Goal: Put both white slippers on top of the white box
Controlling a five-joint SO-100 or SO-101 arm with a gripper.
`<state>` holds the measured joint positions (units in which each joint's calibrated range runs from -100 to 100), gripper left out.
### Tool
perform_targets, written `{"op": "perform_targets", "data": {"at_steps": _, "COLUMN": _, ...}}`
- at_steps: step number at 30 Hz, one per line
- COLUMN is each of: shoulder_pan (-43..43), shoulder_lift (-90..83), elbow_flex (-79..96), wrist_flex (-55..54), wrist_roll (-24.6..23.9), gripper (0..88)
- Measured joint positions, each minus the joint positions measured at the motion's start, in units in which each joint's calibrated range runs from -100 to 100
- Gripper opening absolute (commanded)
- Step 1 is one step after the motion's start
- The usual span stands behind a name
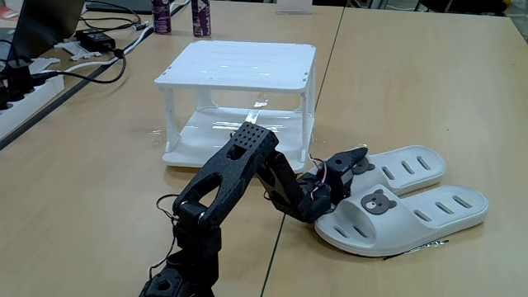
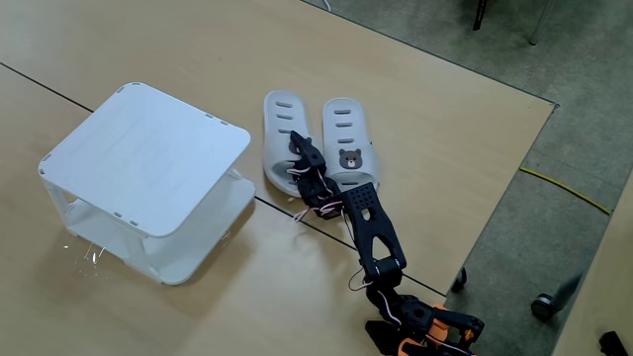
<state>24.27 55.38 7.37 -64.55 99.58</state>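
Partly hidden, the gripper sat low over the near ends of the two white slippers, and in a fixed view its black body covered the strap of the farther slipper, so whether the shut fingers were pinching that strap could not be told. In a fixed view from above, the gripper lay over the left slipper, again masking its strap. The other slipper showed a brown bear face on its strap and lay just beside its pair, their sides touching or nearly so. Both slippers lay flat on the wooden table, long axes parallel, slotted heel ends pointing away from the arm's base. The white box stood upright near them, to the left in both fixed views, its smooth top bare and its lower tray partly hidden behind the arm in the low view. Cables and a power strip lay at the table's far left edge, cut off by the frame.
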Motion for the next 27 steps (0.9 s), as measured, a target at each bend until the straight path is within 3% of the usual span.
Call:
{"op": "perform_targets", "data": {"at_steps": 16, "shoulder_pan": -0.97, "shoulder_lift": -40.25, "elbow_flex": 0.09, "wrist_flex": 47.98, "wrist_roll": 0.00, "gripper": 0.8}}
{"op": "perform_targets", "data": {"at_steps": 27, "shoulder_pan": -16.18, "shoulder_lift": -60.54, "elbow_flex": 0.09, "wrist_flex": 60.43, "wrist_roll": 0.00, "gripper": 0.8}}
